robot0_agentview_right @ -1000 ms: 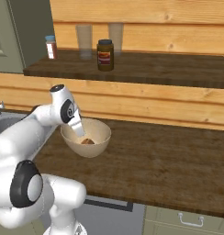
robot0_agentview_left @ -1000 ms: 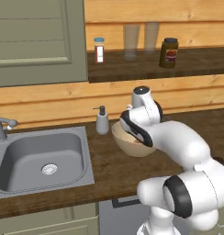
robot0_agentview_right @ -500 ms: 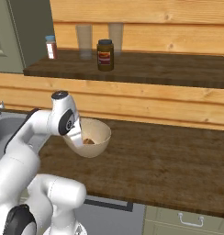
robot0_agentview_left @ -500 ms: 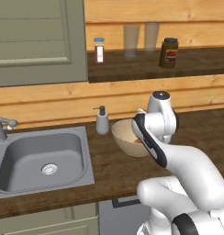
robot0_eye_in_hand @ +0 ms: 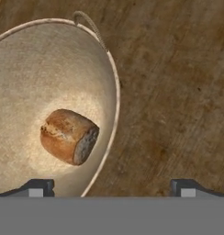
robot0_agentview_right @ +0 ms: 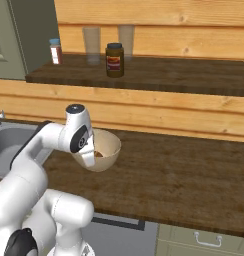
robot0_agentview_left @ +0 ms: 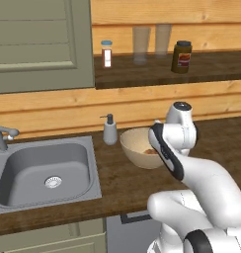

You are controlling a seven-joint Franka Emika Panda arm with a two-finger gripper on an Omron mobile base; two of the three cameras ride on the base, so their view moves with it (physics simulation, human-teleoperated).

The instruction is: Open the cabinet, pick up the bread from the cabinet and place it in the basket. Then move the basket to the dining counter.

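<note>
The bread (robot0_eye_in_hand: 68, 136), a small golden-brown lump, lies free on the bottom of the tan round basket (robot0_eye_in_hand: 49, 69). My gripper (robot0_eye_in_hand: 111, 188) hangs open above the basket's rim, one fingertip (robot0_eye_in_hand: 36, 186) over the bowl and the other over the wooden worktop. From the base the basket (robot0_agentview_left: 135, 148) (robot0_agentview_right: 109, 145) stands on the worktop, half covered by my forearm, with a sliver of bread (robot0_agentview_right: 99, 154) showing. The sage-green cabinet (robot0_agentview_left: 38, 44) hangs at upper left; its door is closed. The dining counter is out of view.
A grey sink (robot0_agentview_left: 43, 170) with its tap (robot0_agentview_left: 4, 136) lies left of the basket, and a soap dispenser (robot0_agentview_left: 110, 131) stands between them. The wall shelf holds a dark jar (robot0_agentview_left: 181, 57), a small bottle (robot0_agentview_left: 107, 53) and two glasses (robot0_agentview_left: 141, 42).
My wrist has shifted slightly from the basket's middle to its right rim in the left base view. Basket and bread have stayed put. The jaws have stayed open.
</note>
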